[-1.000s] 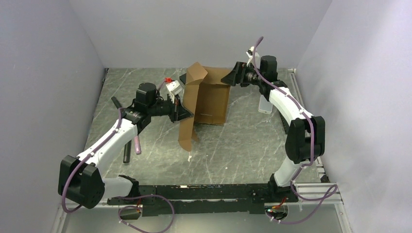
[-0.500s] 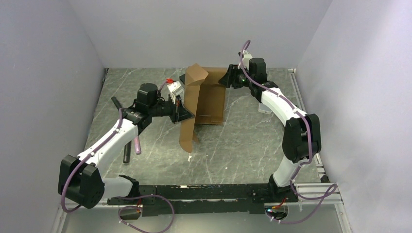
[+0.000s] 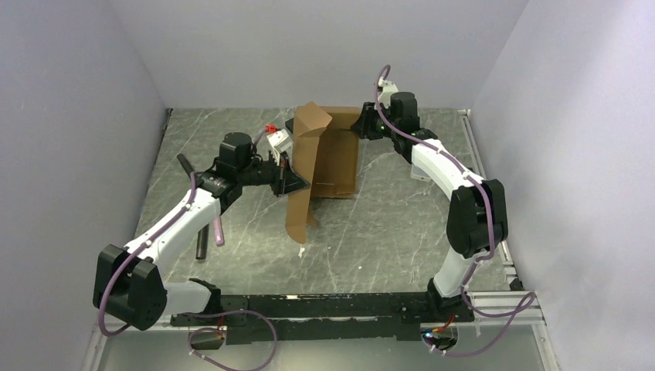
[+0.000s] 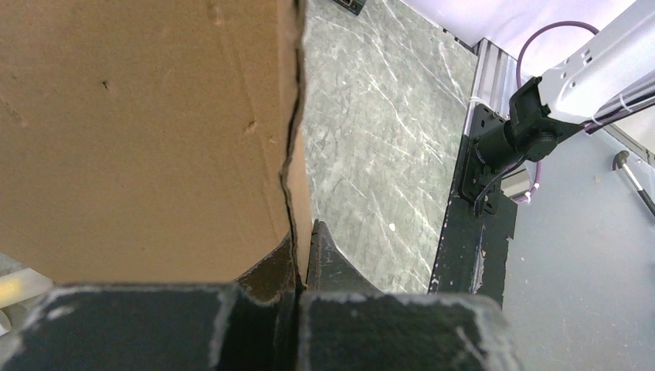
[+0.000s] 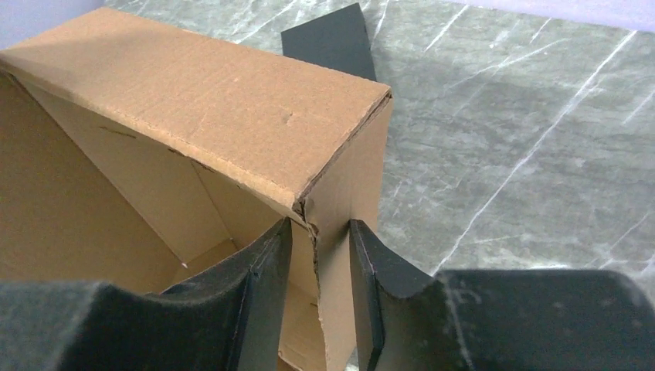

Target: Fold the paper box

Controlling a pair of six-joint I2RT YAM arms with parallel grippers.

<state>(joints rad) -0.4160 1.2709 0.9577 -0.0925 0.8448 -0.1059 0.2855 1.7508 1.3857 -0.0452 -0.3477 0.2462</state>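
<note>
The paper box [image 3: 336, 158] is brown cardboard, half formed, lying at mid table with its left panel standing upright. My left gripper [image 3: 294, 182] is shut on the edge of that upright panel; in the left wrist view the jaws [image 4: 303, 236] pinch the cardboard [image 4: 139, 116]. My right gripper [image 3: 361, 126] is at the box's far right corner. In the right wrist view it [image 5: 320, 239] is open, its fingers on either side of the corner wall of the box [image 5: 201, 93], one inside and one outside.
A flat black slab [image 3: 291, 124] lies behind the box and shows in the right wrist view [image 5: 328, 39]. A translucent whitish container [image 3: 421, 167] sits at the right. Black and pink pens [image 3: 203, 239] lie at the left.
My right gripper has moved slightly left and down at the box's far right corner, and has turned a little. The left gripper has kept its hold and barely moved.
</note>
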